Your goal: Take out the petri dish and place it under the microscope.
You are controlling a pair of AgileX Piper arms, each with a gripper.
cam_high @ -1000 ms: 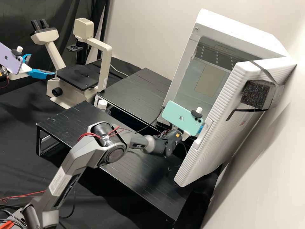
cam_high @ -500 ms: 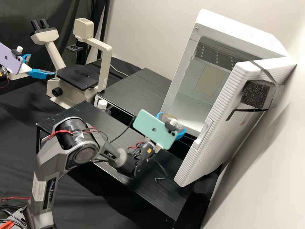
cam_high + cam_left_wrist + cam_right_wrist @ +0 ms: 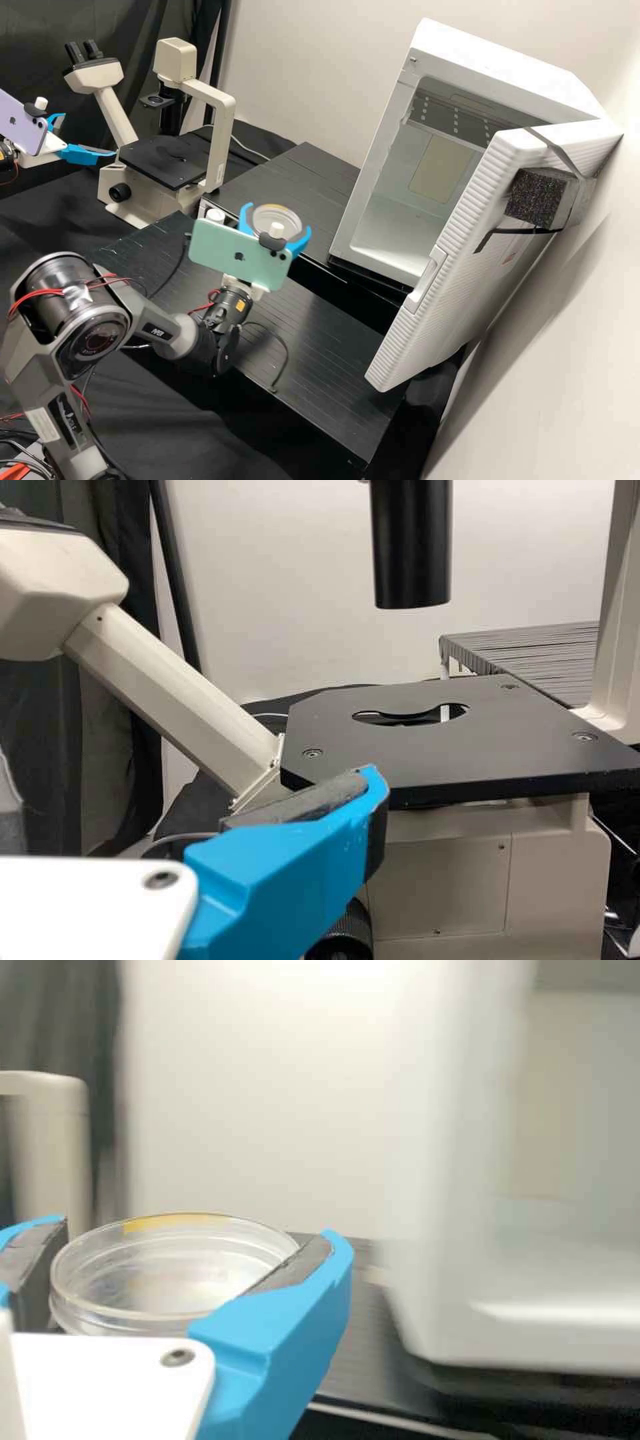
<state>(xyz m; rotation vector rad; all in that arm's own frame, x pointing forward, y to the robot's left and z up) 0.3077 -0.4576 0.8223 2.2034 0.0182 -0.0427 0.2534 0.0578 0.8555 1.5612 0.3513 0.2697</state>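
The right gripper point(image 3: 279, 218), behind a green phone, is shut on a clear round petri dish point(image 3: 283, 215) above the black platforms. In the right wrist view the right gripper point(image 3: 197, 1235) has its dark pads against opposite sides of the level dish point(image 3: 165, 1275), which has a yellow mark on its rim. At the far left, the left gripper point(image 3: 89, 135) stands open and empty beside the cream microscope point(image 3: 223, 133). The left wrist view shows one blue finger point(image 3: 290, 875) of it in front of the black microscope stage point(image 3: 480, 740), under a dark cylinder point(image 3: 412, 540).
The white cabinet point(image 3: 493, 60) stands at the right with its ribbed door point(image 3: 453, 267) swung open. Low black platforms point(image 3: 313, 333) lie between cabinet and microscope. A bottle with a white cap point(image 3: 215, 217) stands between them, close behind the green phone.
From beside the cabinet opening, partly behind its door, the right gripper has moved left across the platforms, bringing the petri dish into view. The left arm has kept still.
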